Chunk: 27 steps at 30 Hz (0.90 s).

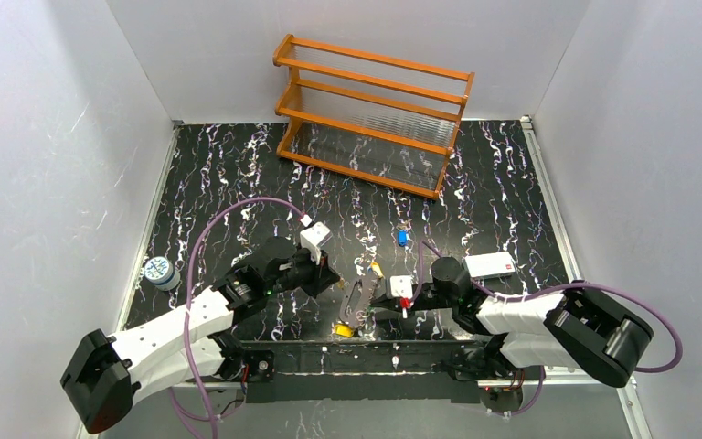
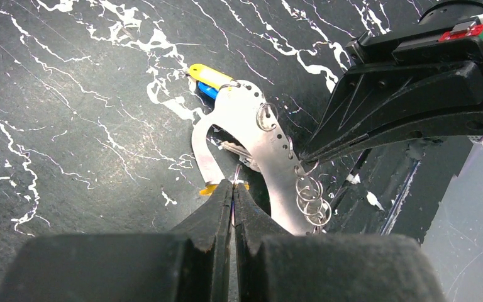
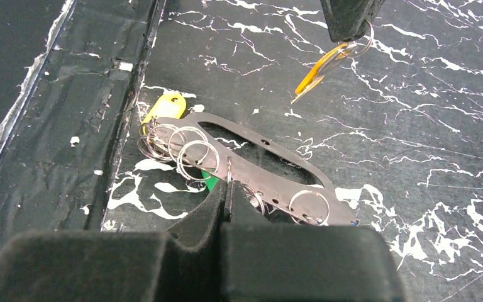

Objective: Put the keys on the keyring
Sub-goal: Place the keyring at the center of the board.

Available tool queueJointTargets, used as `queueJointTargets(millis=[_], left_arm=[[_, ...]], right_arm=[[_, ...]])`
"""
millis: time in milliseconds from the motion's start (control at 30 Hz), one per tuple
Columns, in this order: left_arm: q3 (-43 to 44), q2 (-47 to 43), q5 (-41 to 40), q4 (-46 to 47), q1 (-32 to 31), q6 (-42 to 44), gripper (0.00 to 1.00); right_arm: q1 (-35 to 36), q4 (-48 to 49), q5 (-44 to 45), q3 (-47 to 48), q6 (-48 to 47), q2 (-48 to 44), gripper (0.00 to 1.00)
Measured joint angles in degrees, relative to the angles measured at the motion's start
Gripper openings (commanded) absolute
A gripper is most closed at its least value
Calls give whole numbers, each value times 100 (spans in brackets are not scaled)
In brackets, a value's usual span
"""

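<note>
Left claw [image 2: 233, 185] and right claw [image 3: 226, 184] both closed.
I see left pinching the orange key [image 3: 317, 69] by its ring, just beyond right, which clamps the keyring [image 2: 270, 163] edge.

Enclosed on three sides by plain pale grey walls [image 1: 55, 137], matte and evenly lit, with no hard shadows. Work surface: black tabletop [image 1: 238, 174] with white marble-like veining, filling the centre of the top view. Pale metal rails [image 1: 548, 201] along its left and right edges. Wooden rack [image 1: 375, 58], orange-brown with tiered slats, standing at upper centre of the frame close to the back wall, at a slight angle to it. Black taped strip [image 3: 50, 126] along the table's near edge, flecked white, at left of the right wrist view.
</note>
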Motion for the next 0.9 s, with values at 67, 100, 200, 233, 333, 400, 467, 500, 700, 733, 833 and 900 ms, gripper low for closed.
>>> queueJointTargets(millis=[67,100,200,233,333,400,467,500,700,733,833,900], left_arm=[[0,26,11,15,-2,20,0],[0,39,13,33,-2,31,0],[0,61,15,68,-2,48,0],[0,68,17,81,-2,55,0],[0,90,24,116,-2,70,0],[0,109,35,125,-2,76,0],[0,125,42,127,-2,79,0],[0,127,44,125,-2,79,0],[0,127,55,131,-2,83,0],[0,127,55,131,-2,83,0],[0,127,52,131,-2,85,0],[0,125,52,131,-2,85,0]], right_arm=[[0,-103,20,2,-90,-61,1],[0,-127,24,4,-127,-90,1],[24,-227,70,15,-258,-225,1],[42,-282,101,31,-310,-278,1],[94,-431,173,90,-474,-393,1],[131,-483,205,118,-568,-435,1],[195,-592,286,157,-704,-470,1],[216,-608,295,162,-728,-476,1],[483,-1001,544,350,-1121,-522,1],[511,-1038,581,369,-1156,-522,1],[584,-1180,695,433,-1239,-520,1],[610,-1311,782,525,-1141,-514,1]])
